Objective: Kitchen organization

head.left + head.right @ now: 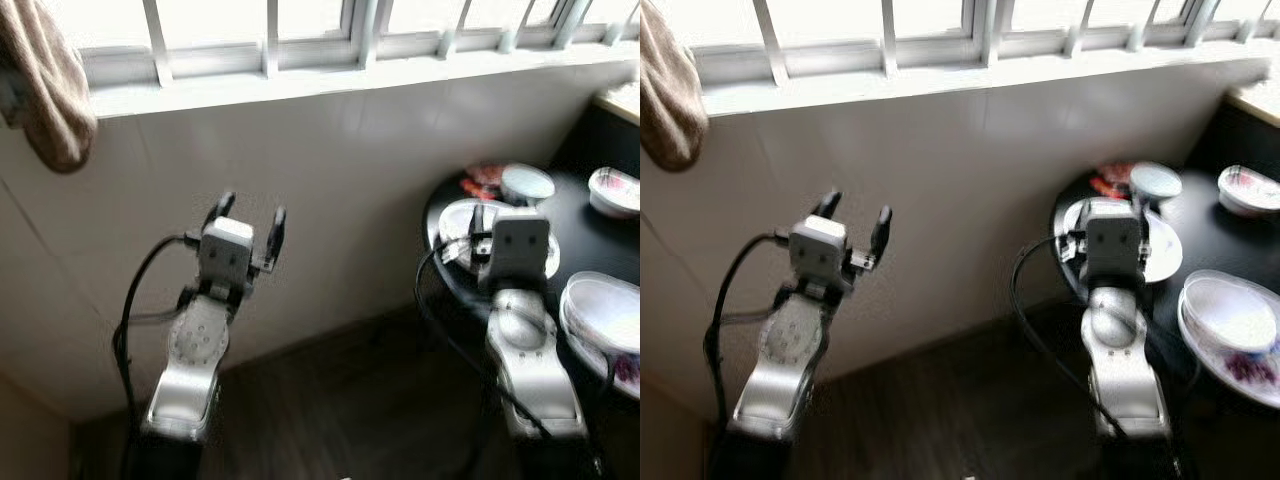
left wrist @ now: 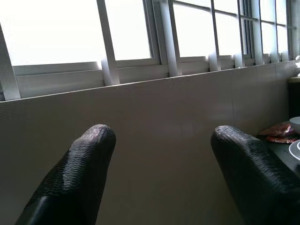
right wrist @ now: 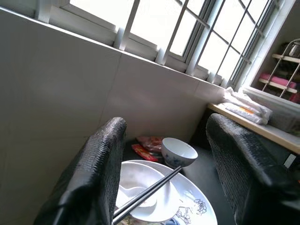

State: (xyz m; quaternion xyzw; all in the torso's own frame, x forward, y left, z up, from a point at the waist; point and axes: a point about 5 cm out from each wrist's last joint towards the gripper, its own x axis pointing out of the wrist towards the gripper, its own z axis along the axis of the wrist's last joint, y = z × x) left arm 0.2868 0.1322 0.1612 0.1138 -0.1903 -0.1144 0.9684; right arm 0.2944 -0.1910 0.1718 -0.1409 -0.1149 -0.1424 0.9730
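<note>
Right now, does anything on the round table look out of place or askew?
Mildly: a pair of chopsticks lies slanted across a white bowl stacked on a plate, tips overhanging. A red wrapper lies loose beside a small bowl. Nothing looks spilled or broken.

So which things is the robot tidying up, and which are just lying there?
For tidying:
plate with chopsticks
small bowl
other dishes on the black table

Just lying there:
brown cloth
red packet
left gripper, open, idle

Daylight thru blown-out window — overexposed, floor dim, head views w/ slight blur, wrist fingers soft.
</note>
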